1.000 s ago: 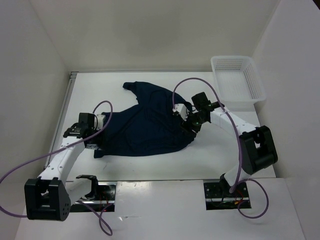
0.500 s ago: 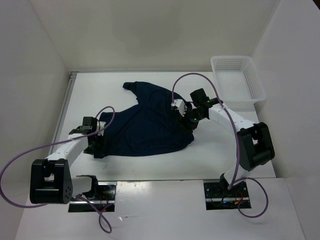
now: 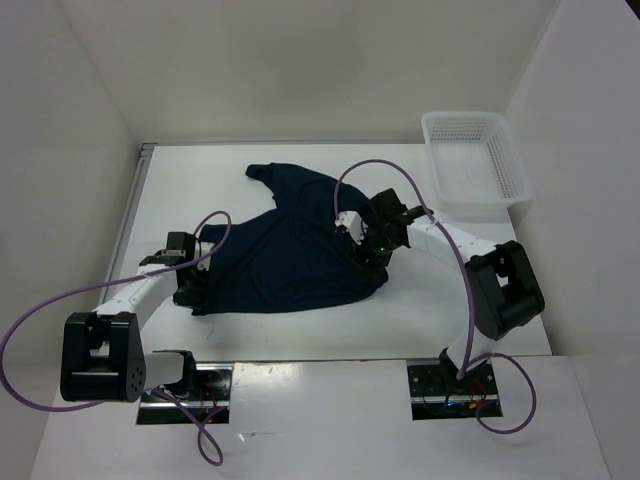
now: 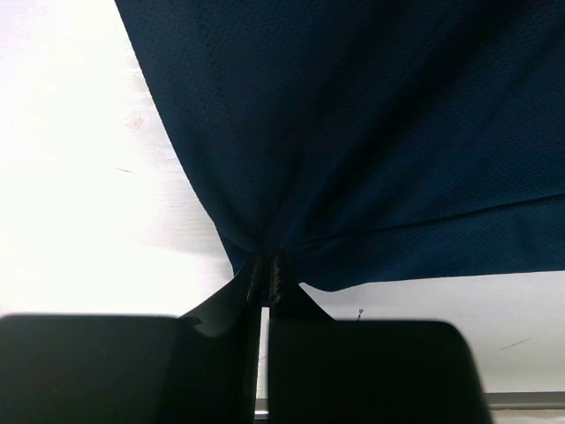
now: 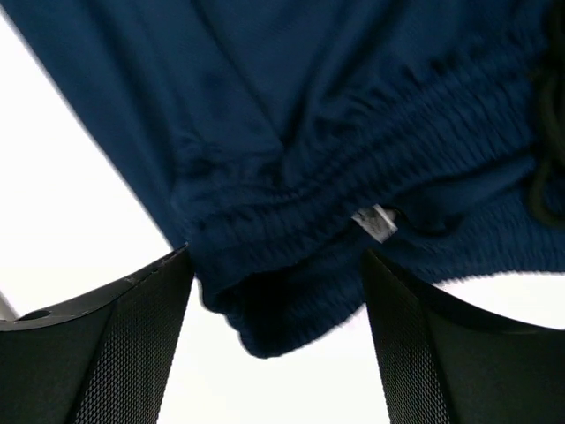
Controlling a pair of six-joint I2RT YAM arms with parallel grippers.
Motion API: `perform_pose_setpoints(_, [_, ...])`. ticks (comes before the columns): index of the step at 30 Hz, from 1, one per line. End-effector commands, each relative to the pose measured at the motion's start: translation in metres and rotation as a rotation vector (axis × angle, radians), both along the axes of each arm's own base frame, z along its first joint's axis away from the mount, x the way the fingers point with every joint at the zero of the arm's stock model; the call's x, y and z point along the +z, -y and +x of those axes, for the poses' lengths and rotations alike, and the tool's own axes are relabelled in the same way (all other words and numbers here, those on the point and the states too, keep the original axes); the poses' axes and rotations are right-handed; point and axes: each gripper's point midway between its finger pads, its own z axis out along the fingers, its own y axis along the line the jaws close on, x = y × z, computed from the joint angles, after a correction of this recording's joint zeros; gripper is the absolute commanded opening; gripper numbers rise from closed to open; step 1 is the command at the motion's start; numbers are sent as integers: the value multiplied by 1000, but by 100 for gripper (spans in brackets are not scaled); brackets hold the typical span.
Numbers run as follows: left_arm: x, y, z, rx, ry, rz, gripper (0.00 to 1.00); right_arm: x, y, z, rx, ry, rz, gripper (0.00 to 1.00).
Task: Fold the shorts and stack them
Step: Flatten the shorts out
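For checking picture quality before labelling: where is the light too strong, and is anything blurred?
Left wrist view: the table beside the shorts is washed out white, while the weave is sharp. Right wrist view: the waistband is slightly soft. Top view: even, soft light.

Left pincer clamped on shorts corner above white table.

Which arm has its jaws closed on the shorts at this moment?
The left arm: its jaws are shut, pinching an edge of the shorts. The right arm has its jaws open at the waistband.
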Motion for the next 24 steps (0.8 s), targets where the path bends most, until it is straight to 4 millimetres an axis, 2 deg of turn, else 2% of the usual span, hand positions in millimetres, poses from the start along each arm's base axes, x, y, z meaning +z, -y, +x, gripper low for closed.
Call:
perform_pose_setpoints(1, [-13, -4, -7, 5, -20, 15, 0, -7, 7, 25, -55, 101, -57, 81])
perform_pose_setpoints(3, [-12, -2, -5, 1, -10, 4, 0, -10, 8, 25, -47, 97, -63, 79])
perform_pose_setpoints(5, [-12, 0, -3, -1, -1, -5, 0, -13, 4, 22, -49, 70, -47, 63])
perform_pose_setpoints(6, [-10, 0, 1, -1, 10, -4, 0, -15, -3, 19, -44, 54, -24, 51])
perform_pose_setpoints(7, [-6, -1, 10, -1, 41, -3, 0, -11, -6, 21, -39, 59, -11, 29])
perform_pose_setpoints(8, [-3, -1, 16, -1, 59, -3, 0, -13, -8, 19, -45, 40, -4, 21])
perform_pose_setpoints(9, [-3, -3, 18, 8, 68, -2, 0, -3, -14, 31, -46, 79, 16, 12])
perform_pose_setpoints(10, [7, -4, 35, 8, 126, 0, 0, -1, -16, 35, -57, 77, 21, 0])
perform_pose_setpoints(11, [11, -4, 45, 8, 153, 1, 0, 15, -24, 50, -58, 128, 48, 0])
perform_pose_setpoints(12, [16, -12, 56, 29, 181, 23, 0, 22, -27, 61, -73, 156, 54, 0])
perform_pose_setpoints(13, [26, -18, 76, 47, 246, 36, 0, 27, -28, 74, -86, 183, 43, 0])
perform_pose_setpoints(14, [52, -25, 105, 61, 334, 51, 0, 57, -38, 101, -98, 273, 72, 0])
perform_pose_setpoints(15, [62, -33, 123, 79, 370, 72, 0, 75, -42, 119, -112, 329, 80, 0])
perform_pose_setpoints(16, [82, -43, 146, 103, 442, 88, 0, 81, -40, 139, -127, 382, 44, 0])
perform_pose_setpoints(17, [101, -50, 164, 118, 493, 101, 0, 129, -50, 171, -153, 504, 85, 0])
perform_pose_setpoints(18, [113, -53, 180, 125, 518, 112, 0, 151, -53, 186, -161, 565, 92, 0])
perform_pose_setpoints(19, [160, -66, 210, 151, 638, 135, 0, 172, -48, 204, -192, 615, 104, 0])
perform_pose_setpoints(20, [179, -73, 224, 166, 685, 143, 0, 213, -39, 228, -236, 695, 128, 0])
perform_pose_setpoints(22, [221, -84, 237, 194, 778, 174, 0, 253, -28, 242, -270, 772, 159, 0])
perform_pose_setpoints(23, [249, -85, 243, 196, 839, 177, 0, 281, -22, 247, -292, 829, 179, 0])
perform_pose_setpoints(24, [258, -85, 241, 197, 853, 178, 0, 288, -13, 243, -303, 831, 174, 0])
